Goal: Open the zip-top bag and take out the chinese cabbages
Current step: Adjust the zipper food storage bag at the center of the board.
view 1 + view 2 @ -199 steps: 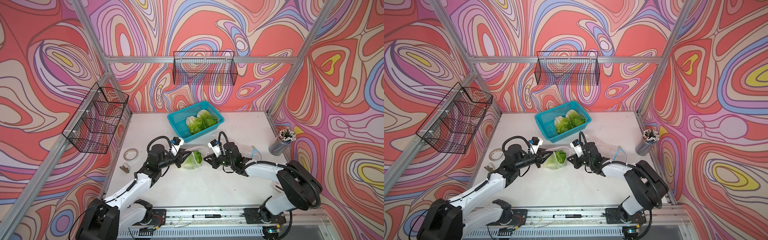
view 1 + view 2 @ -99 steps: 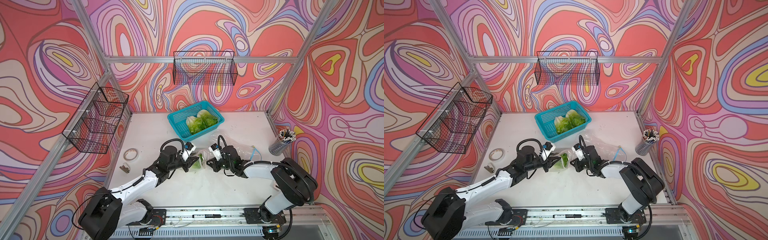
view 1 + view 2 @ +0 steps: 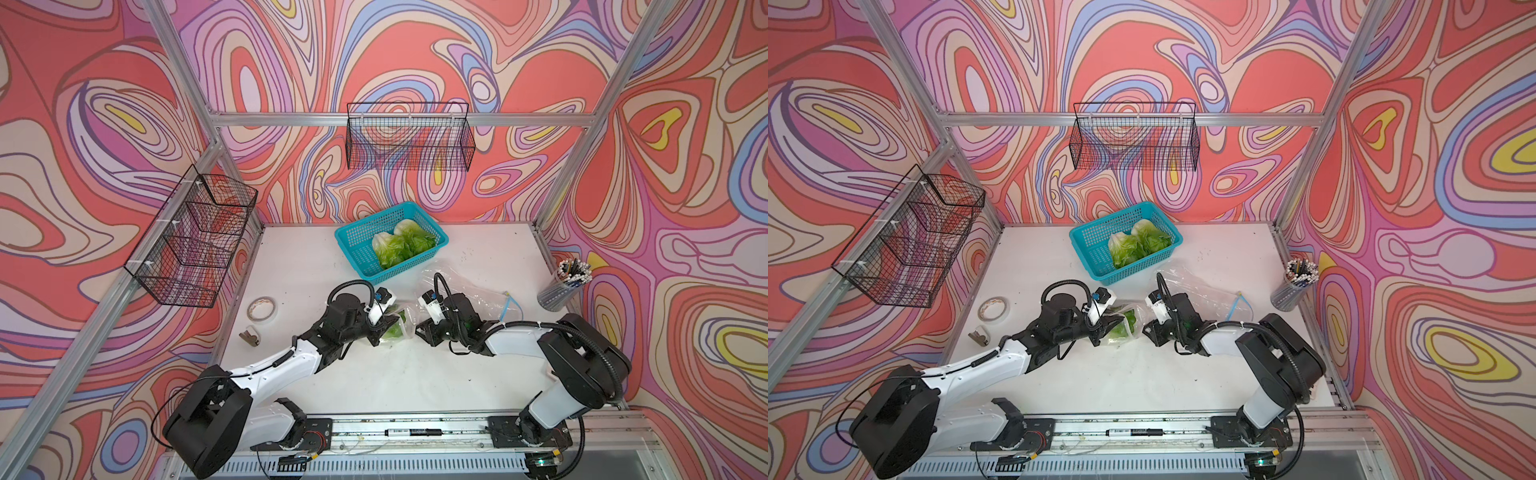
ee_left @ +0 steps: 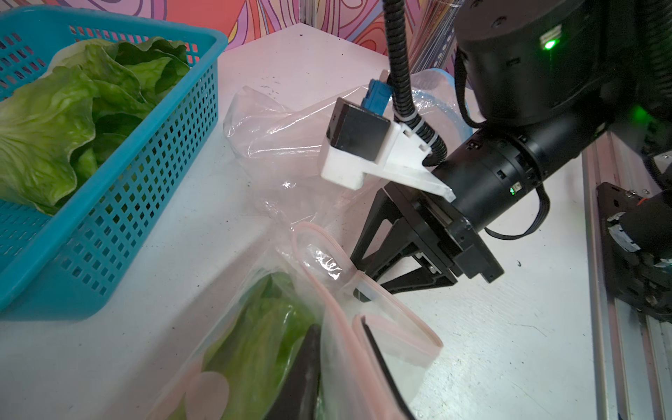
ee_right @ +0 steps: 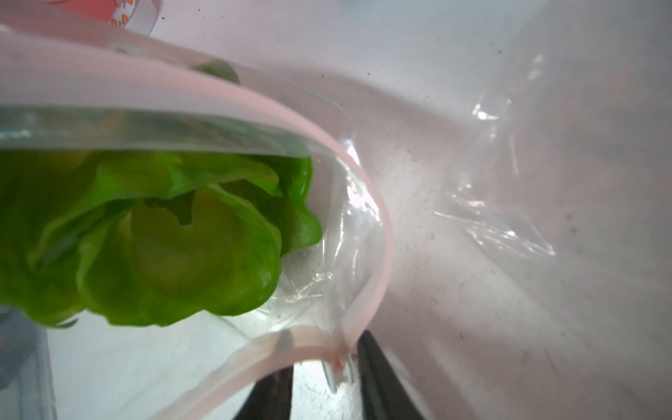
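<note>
Black left gripper point(image 4: 336, 327): narrowed onto one lip of the zip-top bag point(image 4: 396, 342), pinching it. Inside, one chinese cabbage point(image 5: 174, 236), lying lengthwise toward the mouth, leaves first (two more already in the teal basket point(image 3: 353, 249)). Right gripper point(image 5: 325, 352): spread, pink rim loose between the jaws; facing the mouth, judged nearer for the reach in.

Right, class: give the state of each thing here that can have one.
Bag: open, one cabbage inside.
Left gripper: shut on the bag's rim.
Right gripper: open, bag rim between its fingers.
Basket: holds two cabbages.
Other bag: looks empty.
</note>
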Robot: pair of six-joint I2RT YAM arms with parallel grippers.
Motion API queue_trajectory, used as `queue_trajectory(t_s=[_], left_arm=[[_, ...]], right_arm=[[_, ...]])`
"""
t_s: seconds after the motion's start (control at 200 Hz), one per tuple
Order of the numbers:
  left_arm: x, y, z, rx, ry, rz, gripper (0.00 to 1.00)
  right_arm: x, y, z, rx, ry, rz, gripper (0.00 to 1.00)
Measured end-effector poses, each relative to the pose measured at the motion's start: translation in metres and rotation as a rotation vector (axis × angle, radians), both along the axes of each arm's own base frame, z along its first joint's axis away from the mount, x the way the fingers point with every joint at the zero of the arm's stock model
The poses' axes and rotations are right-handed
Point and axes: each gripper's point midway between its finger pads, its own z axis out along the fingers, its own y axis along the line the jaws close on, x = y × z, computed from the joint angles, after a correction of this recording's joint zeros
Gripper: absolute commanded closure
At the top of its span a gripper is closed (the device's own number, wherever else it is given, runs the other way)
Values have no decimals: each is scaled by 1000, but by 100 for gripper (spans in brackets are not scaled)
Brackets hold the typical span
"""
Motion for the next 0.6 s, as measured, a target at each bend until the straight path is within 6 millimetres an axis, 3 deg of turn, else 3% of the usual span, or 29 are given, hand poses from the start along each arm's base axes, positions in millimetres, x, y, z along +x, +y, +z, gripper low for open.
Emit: queue_trajectory(t_s=[0.28,0.601], left_arm=[[0,0,0,-8,-10,-2,81],[-5,1,-8,1,6,-11,81]], right_arm=[[0,-3,37,46,-44,-34,53],[-9,-1,43,108,37,-26,54]])
